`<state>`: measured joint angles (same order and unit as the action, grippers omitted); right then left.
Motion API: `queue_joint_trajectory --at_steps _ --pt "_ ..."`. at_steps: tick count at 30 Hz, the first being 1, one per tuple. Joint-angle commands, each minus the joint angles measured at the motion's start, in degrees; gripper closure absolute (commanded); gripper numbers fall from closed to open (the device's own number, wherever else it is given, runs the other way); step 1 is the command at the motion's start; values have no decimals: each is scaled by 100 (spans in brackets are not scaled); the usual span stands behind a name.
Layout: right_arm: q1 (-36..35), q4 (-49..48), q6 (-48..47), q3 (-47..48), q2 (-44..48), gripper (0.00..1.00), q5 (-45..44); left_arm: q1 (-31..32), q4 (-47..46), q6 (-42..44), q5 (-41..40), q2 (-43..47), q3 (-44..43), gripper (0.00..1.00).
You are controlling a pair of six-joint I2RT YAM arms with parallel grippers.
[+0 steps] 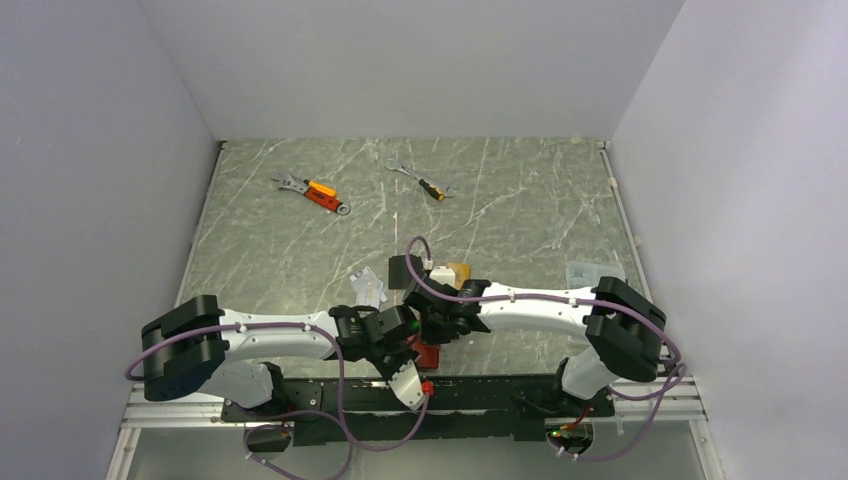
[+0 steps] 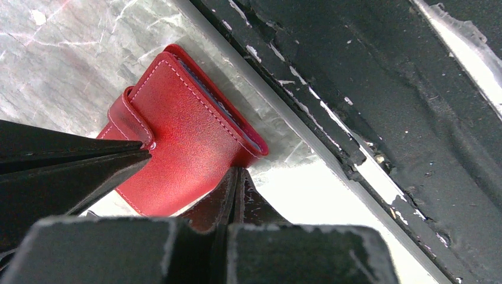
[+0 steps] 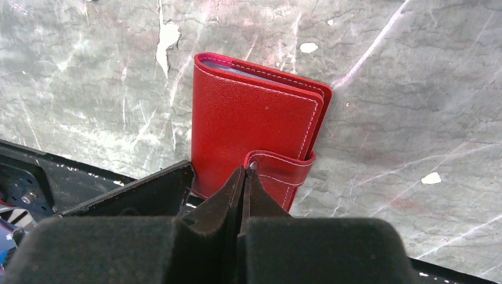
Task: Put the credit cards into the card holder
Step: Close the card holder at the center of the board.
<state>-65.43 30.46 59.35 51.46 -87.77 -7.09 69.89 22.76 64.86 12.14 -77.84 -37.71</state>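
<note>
Card holder folded, touching closed tips of left hand, right hand.

My left arm and right arm are white tubular links between bulky black joint housings, with purple cables looping along both. A green light glows just behind the fingers. The left gripper and right gripper have matte black, wedge-shaped fingers, scuffed with white flecks.
</note>
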Motion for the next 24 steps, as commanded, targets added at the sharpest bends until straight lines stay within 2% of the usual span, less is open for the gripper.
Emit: queue_joint_trajectory --at_steps 1,12,24 --pt "-90 40 200 -174 72 100 -273 -54 -143 4 65 6 -43 100" --pt "-75 -294 278 -381 -72 100 8 -46 -143 18 26 -12 -44 100" --pt "-20 -144 473 -713 64 100 -2 -52 -140 14 -24 93 0 100"
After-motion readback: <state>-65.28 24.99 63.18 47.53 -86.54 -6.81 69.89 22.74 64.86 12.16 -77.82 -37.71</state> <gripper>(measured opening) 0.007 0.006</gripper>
